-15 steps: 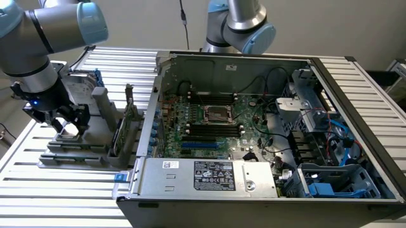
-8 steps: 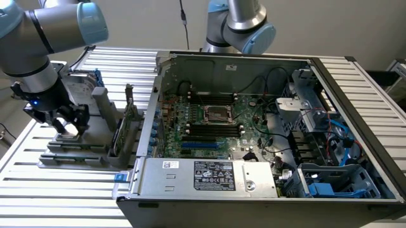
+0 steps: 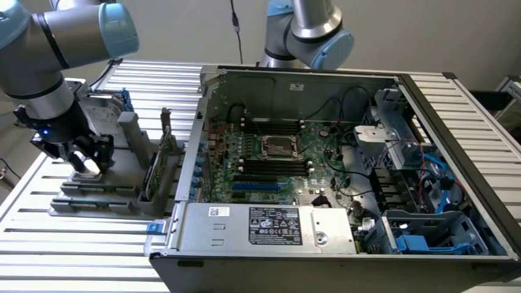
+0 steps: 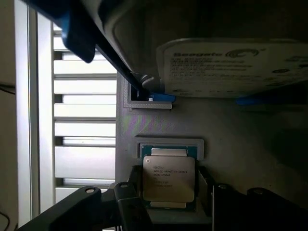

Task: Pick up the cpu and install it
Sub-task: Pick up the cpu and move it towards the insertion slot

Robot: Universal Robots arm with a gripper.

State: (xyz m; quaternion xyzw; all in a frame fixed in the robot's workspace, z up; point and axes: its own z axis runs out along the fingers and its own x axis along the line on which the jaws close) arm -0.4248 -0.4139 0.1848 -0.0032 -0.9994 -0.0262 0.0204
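Slatted metal surface (image 3: 73,247) carried a grey holder (image 3: 89,204) beside the open case (image 3: 326,274), and there my tool (image 3: 85,162) straddled the cpu (image 4: 168,179) with fingers (image 4: 127,204) closed on it, while it lay flat in its seat, so pickup and seating in the socket (image 3: 279,146) were both left undone

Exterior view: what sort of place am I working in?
Probably a computer-assembly test bench: an open computer case with bare motherboard, a slatted metal table, and a parts stand holding the cpu.
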